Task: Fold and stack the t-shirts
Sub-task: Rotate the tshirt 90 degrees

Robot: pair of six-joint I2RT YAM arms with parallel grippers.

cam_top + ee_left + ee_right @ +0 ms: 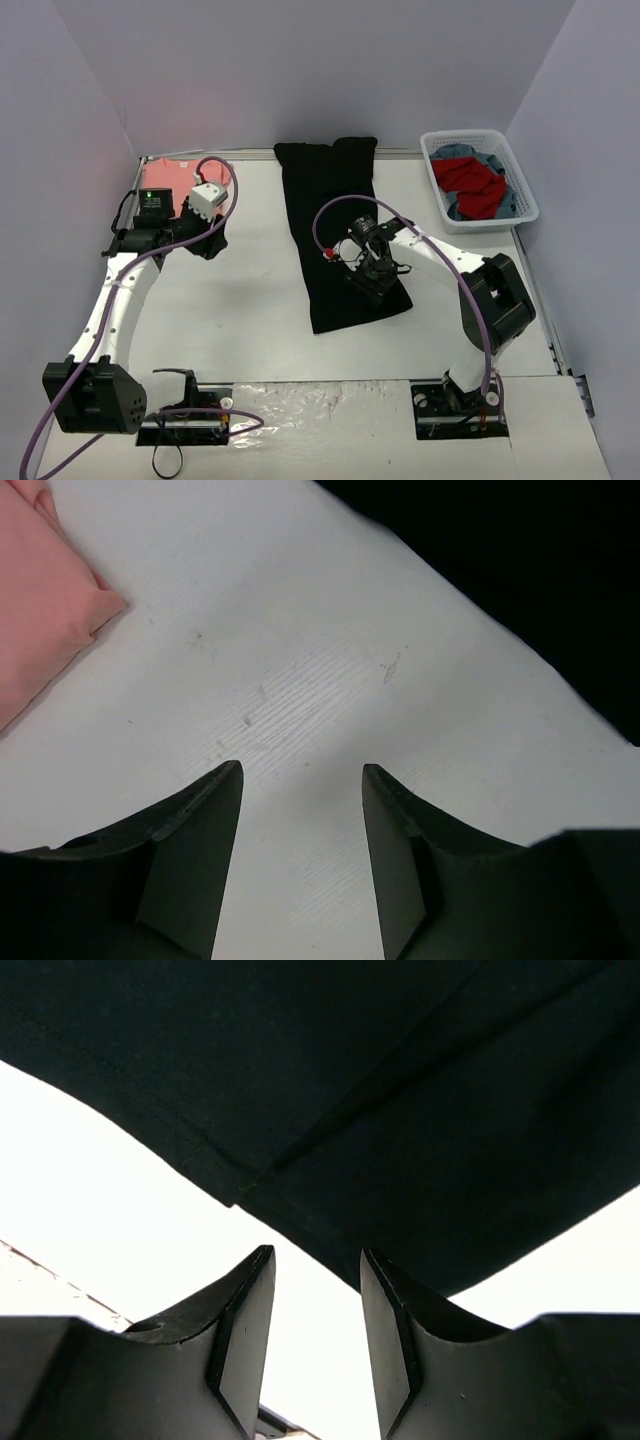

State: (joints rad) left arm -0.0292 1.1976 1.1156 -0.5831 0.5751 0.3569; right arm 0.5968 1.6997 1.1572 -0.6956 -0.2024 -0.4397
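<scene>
Both claws gape empty: left gripper (301, 780) over the table (330, 670), right gripper (316, 1260) above the black tee (335, 215), a long strip mid-table. The pink tee (168, 178) lies folded far-left; black likely needs cross-folding, then stacking.

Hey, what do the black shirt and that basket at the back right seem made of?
Black shirt: soft matte knit cloth, likely cotton; it folds limply, with a stitched hem. Basket: probably rigid plastic, pale, with slotted walls.
</scene>
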